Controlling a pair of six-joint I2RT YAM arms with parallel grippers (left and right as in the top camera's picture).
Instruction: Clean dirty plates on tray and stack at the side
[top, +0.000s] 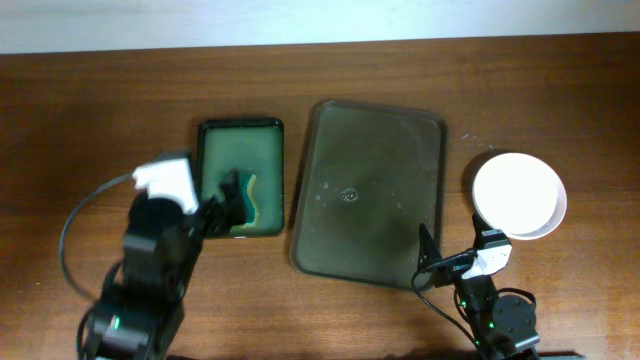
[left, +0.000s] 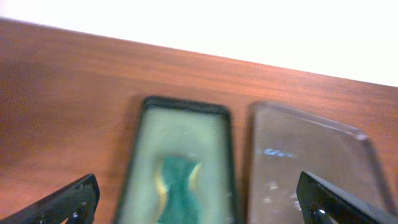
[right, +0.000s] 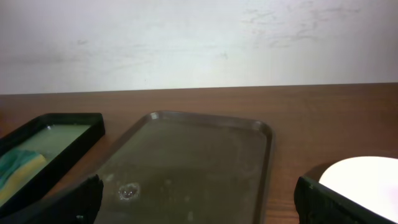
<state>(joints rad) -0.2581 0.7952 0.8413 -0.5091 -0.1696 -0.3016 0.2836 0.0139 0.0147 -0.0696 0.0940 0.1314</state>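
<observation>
We find the white plates (top: 518, 195) resting on the table, off the tray, just ahead and to the right of the right gripper (top: 445, 262). An offset rim suggests more than one, though we cannot count them. That gripper's fingers stand apart, holding nothing, and it hovers over the near right corner of the grey tray (top: 370, 195), which stretches ahead and to its left and carries no plate, only a small wet smear. The right arm is clearly the nearer to the plates. Well to the left, the left gripper (top: 222, 207) hangs with its fingers wide apart above the green dish (left: 227, 149). The sponge (left: 179, 186) lies directly beneath it, its long axis running away along the dish. We judge the stacking done.
</observation>
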